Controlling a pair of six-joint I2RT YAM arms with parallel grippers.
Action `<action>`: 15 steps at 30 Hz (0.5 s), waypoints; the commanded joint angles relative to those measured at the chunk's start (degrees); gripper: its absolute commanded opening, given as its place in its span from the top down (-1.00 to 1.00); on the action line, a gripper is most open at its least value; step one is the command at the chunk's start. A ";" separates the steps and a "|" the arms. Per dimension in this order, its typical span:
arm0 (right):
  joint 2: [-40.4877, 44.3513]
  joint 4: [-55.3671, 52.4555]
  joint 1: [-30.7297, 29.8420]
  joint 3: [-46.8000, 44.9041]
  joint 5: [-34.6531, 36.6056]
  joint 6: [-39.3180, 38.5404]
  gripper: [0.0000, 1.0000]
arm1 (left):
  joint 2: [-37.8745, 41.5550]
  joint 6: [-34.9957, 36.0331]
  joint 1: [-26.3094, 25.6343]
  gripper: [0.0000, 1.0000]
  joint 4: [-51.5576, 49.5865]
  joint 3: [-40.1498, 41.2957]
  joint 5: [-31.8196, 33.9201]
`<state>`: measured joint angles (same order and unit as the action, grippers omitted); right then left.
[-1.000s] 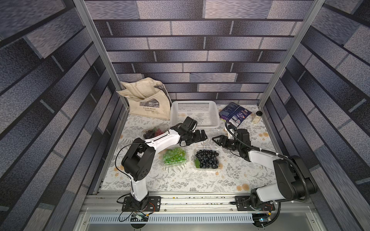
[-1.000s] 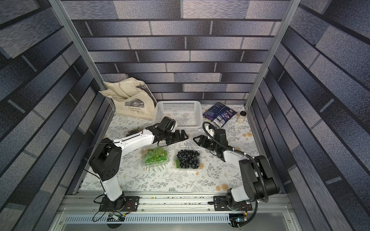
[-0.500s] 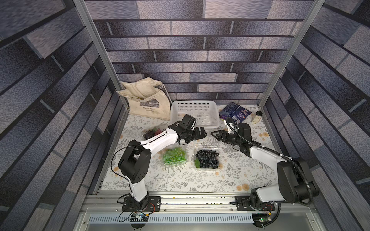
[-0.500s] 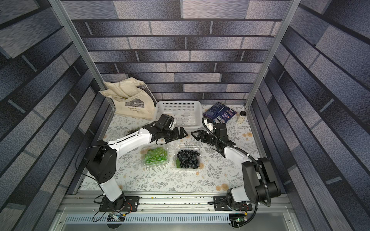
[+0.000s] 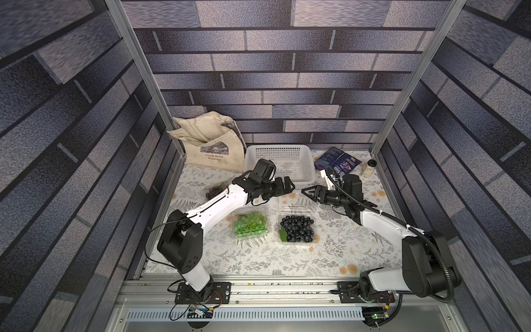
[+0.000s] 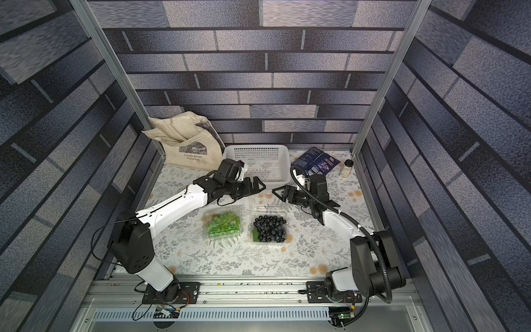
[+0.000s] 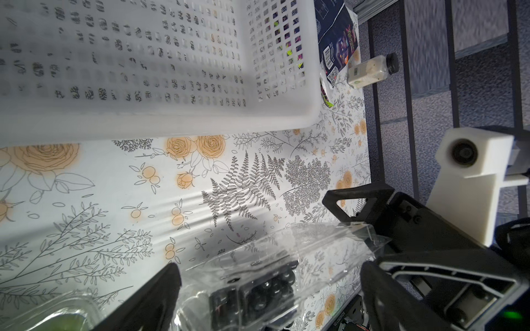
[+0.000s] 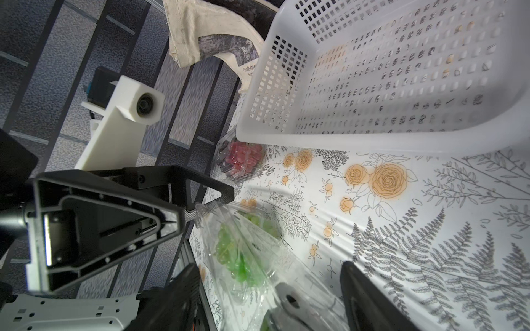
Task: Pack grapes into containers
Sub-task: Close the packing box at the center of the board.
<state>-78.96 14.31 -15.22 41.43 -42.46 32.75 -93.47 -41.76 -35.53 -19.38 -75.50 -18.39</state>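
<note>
Dark grapes fill a clear container whose raised lid stands behind it. Beside it, green grapes lie in a second container. A third container with red grapes sits half hidden behind my left arm. My left gripper and right gripper face each other just above the lid, both open. In the left wrist view the lid stands between the spread fingers, untouched. In the right wrist view the lid likewise stands between wide-apart fingers.
A white perforated basket stands right behind both grippers. A cream tote bag leans in the back left corner. A blue packet and a small jar lie at the back right.
Both grippers have lifted and moved back toward the basket. The right jaws have spread wider.
</note>
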 commanded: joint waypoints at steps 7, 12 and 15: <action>7.87 -4.63 0.02 -1.82 -3.52 0.75 -0.57 | 3.91 3.03 -0.04 -1.00 -3.61 -0.16 1.73; 13.80 -7.98 -0.91 -5.21 -2.17 0.98 -0.52 | 4.00 4.23 -1.83 -1.00 -5.54 0.09 2.68; 18.08 -11.49 -2.32 -7.17 -0.39 0.41 -0.48 | 3.91 4.66 -3.54 -1.00 -6.25 0.42 3.10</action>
<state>-63.96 7.38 -16.19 35.99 -43.88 33.58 -91.42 -39.16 -37.63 -23.24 -75.48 -16.36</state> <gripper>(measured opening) 0.745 0.999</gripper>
